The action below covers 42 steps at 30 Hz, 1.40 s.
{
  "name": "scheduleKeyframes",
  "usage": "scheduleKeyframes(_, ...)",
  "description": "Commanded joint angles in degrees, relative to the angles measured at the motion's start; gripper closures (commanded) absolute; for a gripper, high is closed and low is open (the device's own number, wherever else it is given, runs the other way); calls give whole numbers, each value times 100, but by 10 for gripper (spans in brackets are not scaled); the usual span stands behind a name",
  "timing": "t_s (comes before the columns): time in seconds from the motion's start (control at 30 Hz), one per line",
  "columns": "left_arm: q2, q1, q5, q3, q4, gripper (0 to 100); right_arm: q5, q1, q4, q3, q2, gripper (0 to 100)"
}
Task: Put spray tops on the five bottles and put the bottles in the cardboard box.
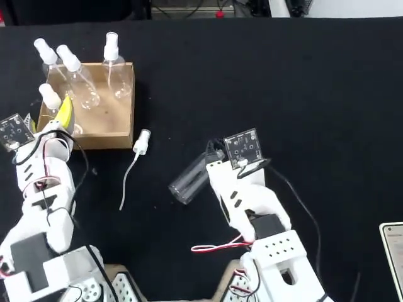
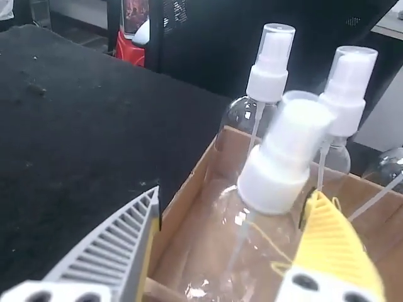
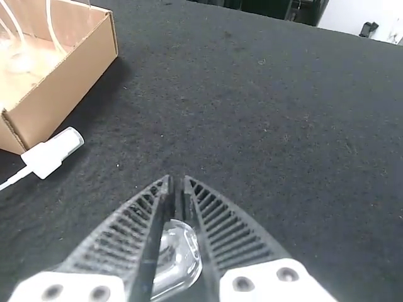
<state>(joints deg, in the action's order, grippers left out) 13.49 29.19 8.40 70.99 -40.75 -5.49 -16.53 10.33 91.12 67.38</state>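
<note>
Cardboard box (image 1: 107, 141) at ten o'clock holds four capped bottles (image 1: 82, 85), the left gripper (image 1: 58, 118) slack-jawed around one, while the right gripper (image 3: 176, 185) hovers shut and empty above the last bottle (image 1: 189, 179), best steadied neck-up for the loose spray top (image 1: 142, 141) at its ten o'clock.

Cardboard box (image 1: 106, 121): far and left parts packed with four capped bottles (image 1: 82, 85), near-right floor bare. Loose spray top (image 1: 142, 142) lies just off that corner, uncapped bottle (image 1: 189, 178) mid-worktop. Worktop (image 1: 296, 82) far right is open.
</note>
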Motion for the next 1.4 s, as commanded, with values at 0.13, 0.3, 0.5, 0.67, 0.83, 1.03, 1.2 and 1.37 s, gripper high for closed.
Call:
scheduleKeyframes(0.13, 1020, 75, 53, 541, 18, 660, -44, 88, -132, -22, 101, 976)
scheduleKeyframes(0.3, 1662, 84, 53, 1059, 18, 661, -44, 88, -141, -22, 101, 976)
scheduleKeyframes(0.5, 2558, -215, 53, 1305, 1037, 661, -44, 97, -141, -22, 101, 976)
scheduleKeyframes(0.67, 3701, -286, 53, 734, 4062, 661, -44, 97, -141, -22, 101, 975)
scheduleKeyframes(0.83, 4941, -330, 44, 321, 6813, 659, -44, 97, -158, -22, 101, 974)
scheduleKeyframes(1.03, 5811, -602, -431, 760, 7473, 657, -35, 149, -132, -40, 101, 975)
scheduleKeyframes(1.2, 6224, -1209, -1644, 884, 7763, 661, 158, 914, -114, -180, 101, 976)
scheduleKeyframes(1.37, 6259, -2440, -2620, -22, 9503, 662, 1231, 1213, 431, -391, 66, 973)
